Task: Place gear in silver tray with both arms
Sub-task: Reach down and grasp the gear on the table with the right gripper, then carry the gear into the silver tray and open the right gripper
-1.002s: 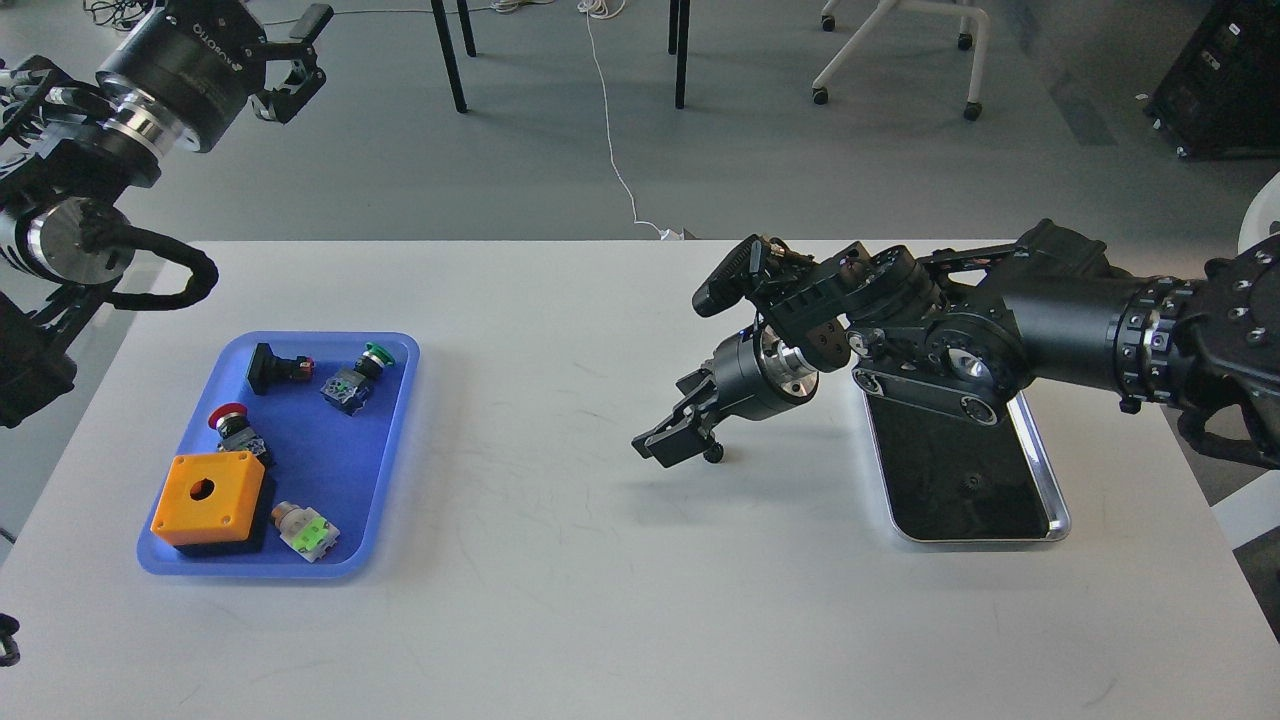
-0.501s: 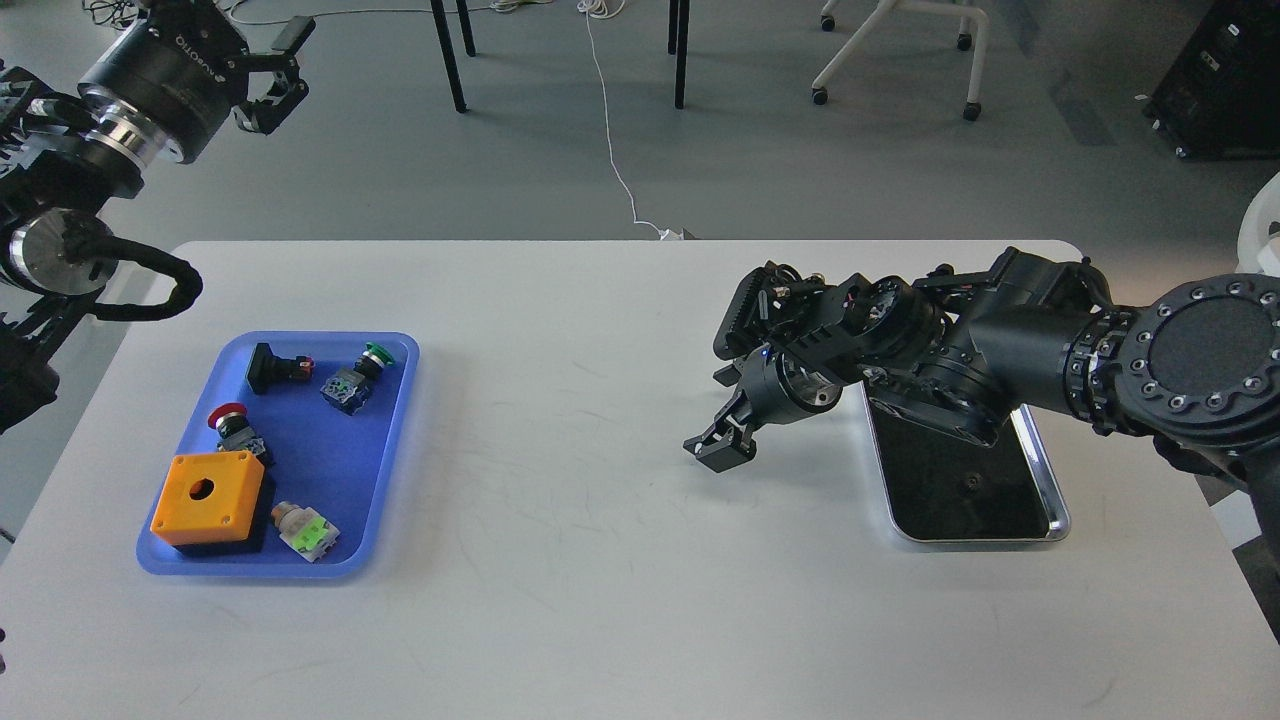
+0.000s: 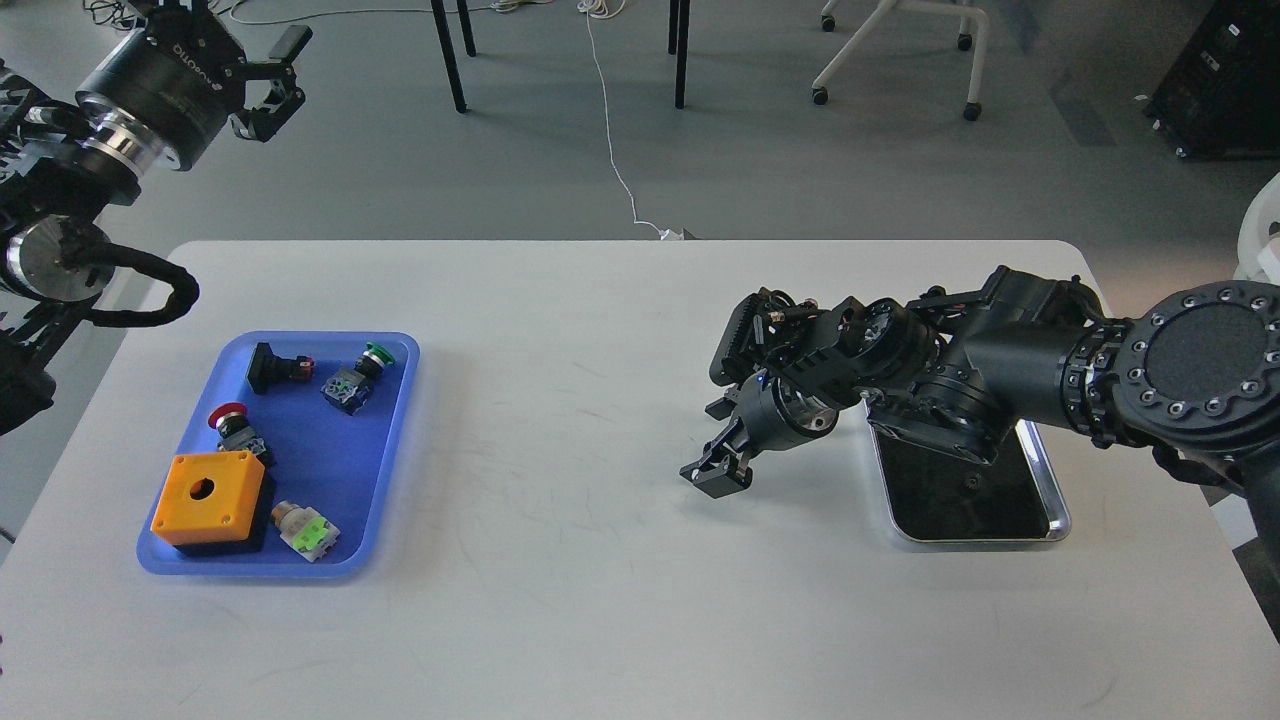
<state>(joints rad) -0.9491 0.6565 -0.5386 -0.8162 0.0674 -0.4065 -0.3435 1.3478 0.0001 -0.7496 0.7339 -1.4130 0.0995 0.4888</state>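
- Clearly, the question for the next move is where the gear lies from the right gripper, and I cannot find it with certainty: no gear shows on the open desk and none is clear between the jaws.
- Those jaws hang low over the middle of the desk, pointing down and toward the left edge. They look small and dark, but they are still mostly open; I cannot tell if they hold a small part.
- On the right side of the desk lies the silver tray, with its long axis running from the near edge to the far edge. The right arm covers its far half.
- One small dark round spot shows on the dark bottom of this tray. I cannot tell if it is the gear or only a reflection.
- The right arm is much nearer to the silver tray; its jaws are over open desk, well to the left of the tray.
- Near the left edge sits the blue tray. It holds an orange box with a hole, a red push button, a green push button, a black switch and a pale module with green parts.
- Beyond the far-left corner, high above the floor, is the left gripper. Its jaws are spread and hold nothing.
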